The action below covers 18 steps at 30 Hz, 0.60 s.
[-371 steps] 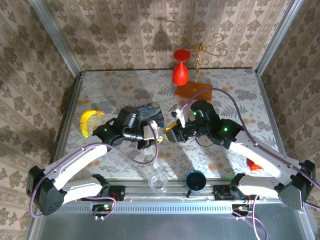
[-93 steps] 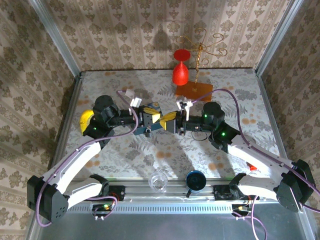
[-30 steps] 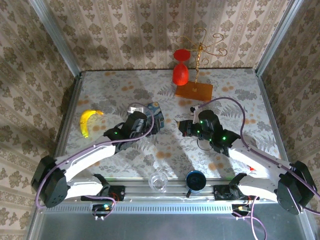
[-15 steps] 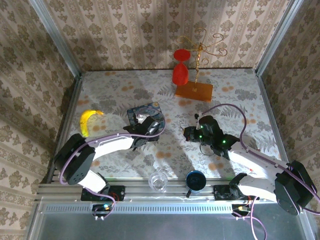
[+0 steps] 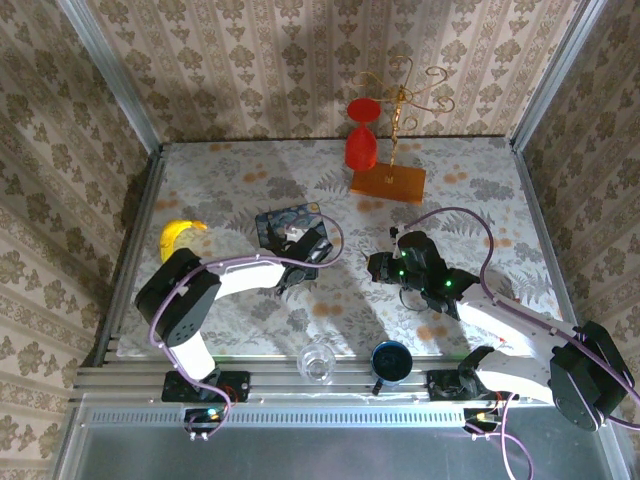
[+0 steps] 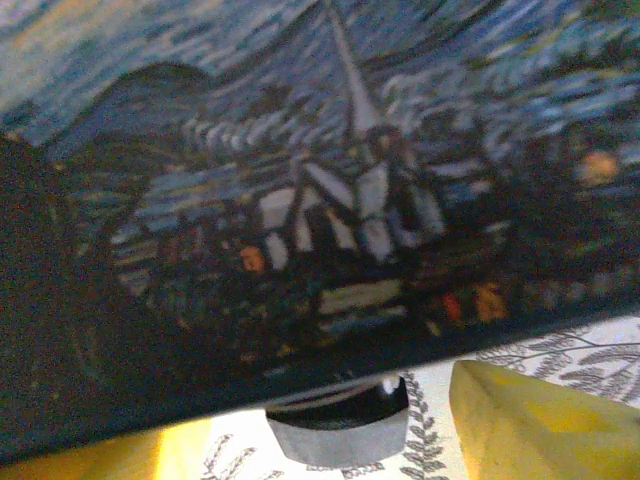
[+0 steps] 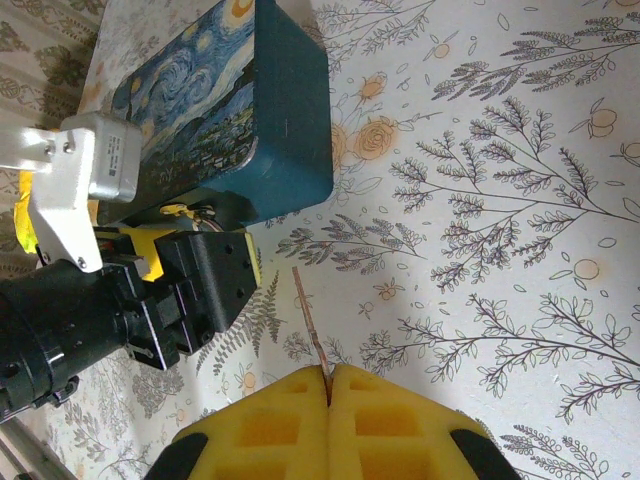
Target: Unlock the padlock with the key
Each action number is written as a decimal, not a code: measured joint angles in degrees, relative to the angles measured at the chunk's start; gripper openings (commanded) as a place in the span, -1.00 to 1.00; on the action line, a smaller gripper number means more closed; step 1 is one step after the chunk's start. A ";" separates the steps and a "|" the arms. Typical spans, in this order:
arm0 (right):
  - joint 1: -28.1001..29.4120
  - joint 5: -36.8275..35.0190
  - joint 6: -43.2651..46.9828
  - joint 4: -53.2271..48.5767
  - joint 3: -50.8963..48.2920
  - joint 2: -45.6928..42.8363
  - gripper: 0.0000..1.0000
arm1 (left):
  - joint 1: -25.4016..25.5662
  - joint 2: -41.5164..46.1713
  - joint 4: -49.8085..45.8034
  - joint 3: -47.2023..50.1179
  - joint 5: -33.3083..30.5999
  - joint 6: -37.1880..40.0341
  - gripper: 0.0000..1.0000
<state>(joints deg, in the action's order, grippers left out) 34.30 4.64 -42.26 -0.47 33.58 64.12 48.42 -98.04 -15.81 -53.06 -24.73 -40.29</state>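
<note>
Both the left arm (image 5: pixel 235 277) and the right arm (image 5: pixel 520 322) have smooth white shell links between black cylindrical joint housings. A looping purple cable (image 5: pixel 450 209) trails each. Green lights (image 5: pixel 400 270) glow on the right wrist. The right end effector (image 7: pixel 328 378) has yellow pads (image 7: pixel 270 430) with square recesses. The left end effector (image 6: pixel 320 440) has plain yellow pads (image 6: pixel 540 425), a blocky black body (image 7: pixel 200 285) and, at nine o'clock, a white bracket (image 7: pixel 78 180).

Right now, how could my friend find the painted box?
Look at the flowery table, near its middle, just right of the yellow banana. The tin sits there, a dark teal box. Unlike everything nearby, its lid bears a swirly blue night-sky painting with a little village.
</note>
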 measured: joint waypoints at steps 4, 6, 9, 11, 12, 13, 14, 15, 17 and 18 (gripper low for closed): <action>-0.04 0.00 0.02 0.02 0.00 0.17 -1.00 | -0.52 -0.48 0.31 0.02 0.22 0.04 0.22; -0.07 0.02 0.02 0.02 0.00 0.63 -1.00 | -1.01 -0.59 1.05 0.02 0.92 0.00 0.21; -0.04 0.04 0.04 0.02 0.04 1.55 -1.00 | -1.95 -0.61 2.45 0.11 1.81 -0.04 0.21; -0.07 0.04 0.07 0.07 0.11 2.10 -1.00 | -2.32 -0.61 3.15 0.17 2.10 -0.04 0.21; -0.04 0.04 0.07 0.04 0.20 2.36 -1.00 | -2.40 -0.61 3.50 0.20 2.27 -0.11 0.21; -0.07 0.07 0.09 0.09 0.31 2.62 -1.00 | -2.45 -0.61 3.87 0.26 2.32 -0.22 0.20; -0.07 0.07 0.09 0.07 0.48 2.93 -1.00 | -2.45 -0.61 4.09 0.28 2.36 -0.31 0.19; -0.07 0.07 0.11 0.04 0.76 3.19 -1.00 | -2.45 -0.61 4.31 0.33 2.36 -0.46 0.18; -0.04 0.11 0.24 0.24 1.38 3.72 -1.00 | -2.45 -0.70 4.63 0.39 2.19 -0.68 0.16; -0.04 0.13 0.24 0.26 1.64 3.85 -1.00 | -2.45 -0.76 4.70 0.42 2.10 -0.79 0.15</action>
<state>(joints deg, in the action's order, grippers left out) 34.26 4.78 -42.02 -0.21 35.22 67.96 45.98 -98.80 -11.11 -52.64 -22.63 -41.08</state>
